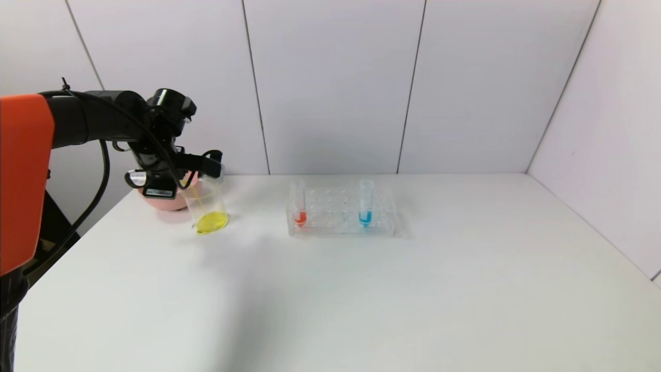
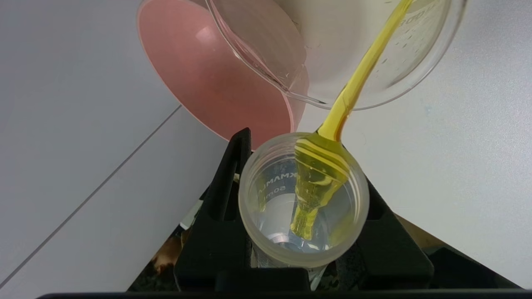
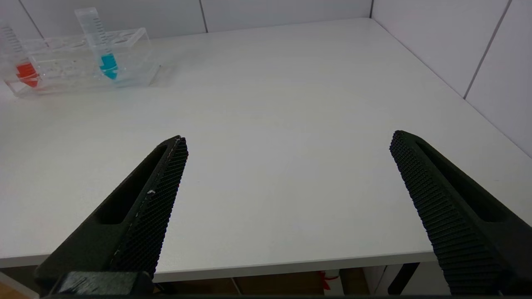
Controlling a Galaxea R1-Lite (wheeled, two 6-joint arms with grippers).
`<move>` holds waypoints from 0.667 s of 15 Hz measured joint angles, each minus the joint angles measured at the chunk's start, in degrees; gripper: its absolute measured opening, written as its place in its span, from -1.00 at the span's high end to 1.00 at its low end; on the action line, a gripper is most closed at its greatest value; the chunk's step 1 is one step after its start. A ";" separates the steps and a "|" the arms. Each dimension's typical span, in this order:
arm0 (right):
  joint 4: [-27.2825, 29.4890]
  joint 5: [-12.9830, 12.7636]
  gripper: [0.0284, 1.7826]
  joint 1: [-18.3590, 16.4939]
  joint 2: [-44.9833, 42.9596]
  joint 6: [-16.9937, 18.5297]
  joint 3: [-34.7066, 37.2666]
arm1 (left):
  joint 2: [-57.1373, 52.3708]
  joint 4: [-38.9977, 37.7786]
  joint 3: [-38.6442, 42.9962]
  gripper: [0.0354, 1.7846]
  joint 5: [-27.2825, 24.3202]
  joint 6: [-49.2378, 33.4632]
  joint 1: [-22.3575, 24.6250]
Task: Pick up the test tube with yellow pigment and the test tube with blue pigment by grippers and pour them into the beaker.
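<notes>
1. The right gripper (image 3: 286, 207) sat nearest, low over the table's (image 1: 361, 299) front edge, its fingers (image 3: 158, 195) spread wide with nothing between them; it did not appear in the head view.
2. The left gripper (image 2: 303, 220) was clenched on the yellow tube (image 2: 303, 199), tipped over the beaker (image 1: 206, 209) at the table's far left.
3. In the head view the tube was almost wholly hidden behind the gripper (image 1: 204, 168) and its cables, so its tilt was hard to make out there.
4. The left wrist view looked into the tube's open mouth, where a yellow stream (image 2: 361, 70) ran from the rim into the beaker (image 2: 415, 70), whose far side was cut off by the picture edge.
5. Yellow liquid (image 1: 211, 222) pooled in the beaker's bottom.
6. A pink bowl (image 1: 165, 201) stood just behind the beaker, partly hidden by the gripper.
7. Farther right, well apart from both grippers, the rack (image 1: 342, 214) held the blue tube (image 1: 365, 202) upright near its right end and a red tube (image 1: 298, 204) at its left end.
</notes>
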 joint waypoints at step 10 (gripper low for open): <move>0.00 0.00 -0.99 0.00 0.00 0.00 0.00 | -0.24 -0.57 0.00 0.41 4.71 1.46 -1.11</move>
